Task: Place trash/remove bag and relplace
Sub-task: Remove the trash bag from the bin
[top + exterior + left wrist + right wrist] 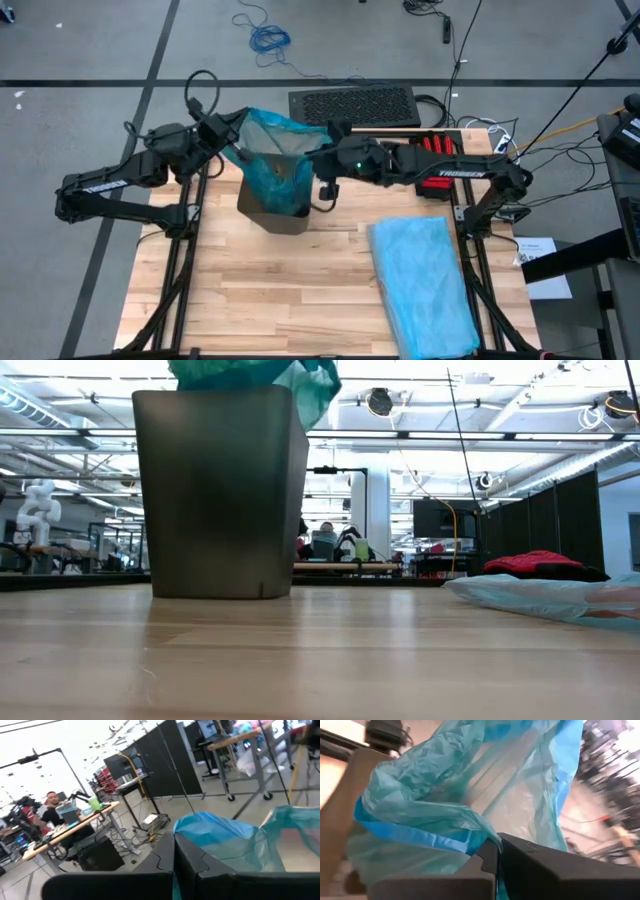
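You see the left end effector (237, 152) closed on one side of the bag (278, 165) rim, and the right end effector (322, 152) closed on the opposite side. The teal bag hangs between both, its lower part inside the dark bin (220, 490) on the tabletop (300, 280), below them.

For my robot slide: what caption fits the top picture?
Both grippers pinch the teal bag above the bin.
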Action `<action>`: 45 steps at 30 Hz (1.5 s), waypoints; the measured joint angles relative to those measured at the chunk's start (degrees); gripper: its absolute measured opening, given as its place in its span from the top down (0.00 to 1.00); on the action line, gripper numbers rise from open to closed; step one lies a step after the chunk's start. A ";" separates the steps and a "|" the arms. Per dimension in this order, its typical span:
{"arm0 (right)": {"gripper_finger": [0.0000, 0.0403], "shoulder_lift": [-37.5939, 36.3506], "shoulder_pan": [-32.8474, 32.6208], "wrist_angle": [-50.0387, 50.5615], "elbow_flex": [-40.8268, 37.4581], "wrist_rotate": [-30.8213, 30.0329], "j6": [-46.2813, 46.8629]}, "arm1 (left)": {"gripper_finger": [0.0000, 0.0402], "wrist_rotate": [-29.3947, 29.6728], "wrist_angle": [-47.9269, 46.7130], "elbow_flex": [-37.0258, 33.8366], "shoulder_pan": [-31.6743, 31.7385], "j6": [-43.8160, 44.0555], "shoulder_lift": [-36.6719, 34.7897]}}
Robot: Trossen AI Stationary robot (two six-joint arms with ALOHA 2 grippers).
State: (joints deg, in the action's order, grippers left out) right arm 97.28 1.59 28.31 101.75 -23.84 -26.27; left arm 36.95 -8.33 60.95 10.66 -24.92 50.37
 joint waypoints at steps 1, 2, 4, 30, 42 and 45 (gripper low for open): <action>1.00 0.05 0.52 0.28 0.00 1.37 1.05 | 0.95 -0.03 -0.57 0.00 -0.40 -0.20 0.02; 1.00 0.18 0.97 0.44 0.00 2.45 1.80 | 0.93 -0.09 -1.46 0.00 -0.81 -1.02 0.08; 1.00 0.42 1.79 0.38 0.00 4.53 3.01 | 0.88 -0.13 -1.98 -0.02 -1.73 -2.72 0.13; 1.00 0.48 9.06 4.65 0.00 14.22 17.67 | 0.65 9.28 -14.27 -0.02 -24.58 -11.79 0.82; 1.00 0.48 9.30 4.86 0.00 15.36 16.61 | 0.65 13.68 -35.18 -0.07 -32.16 1.61 8.86; 1.00 0.48 9.21 4.94 0.00 15.58 16.47 | 0.65 13.87 -40.06 -0.07 -31.59 6.71 9.99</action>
State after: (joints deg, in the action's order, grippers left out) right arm 97.76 10.81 33.26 101.75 -8.25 -9.80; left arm 50.82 -48.39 60.88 -20.93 -18.21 60.36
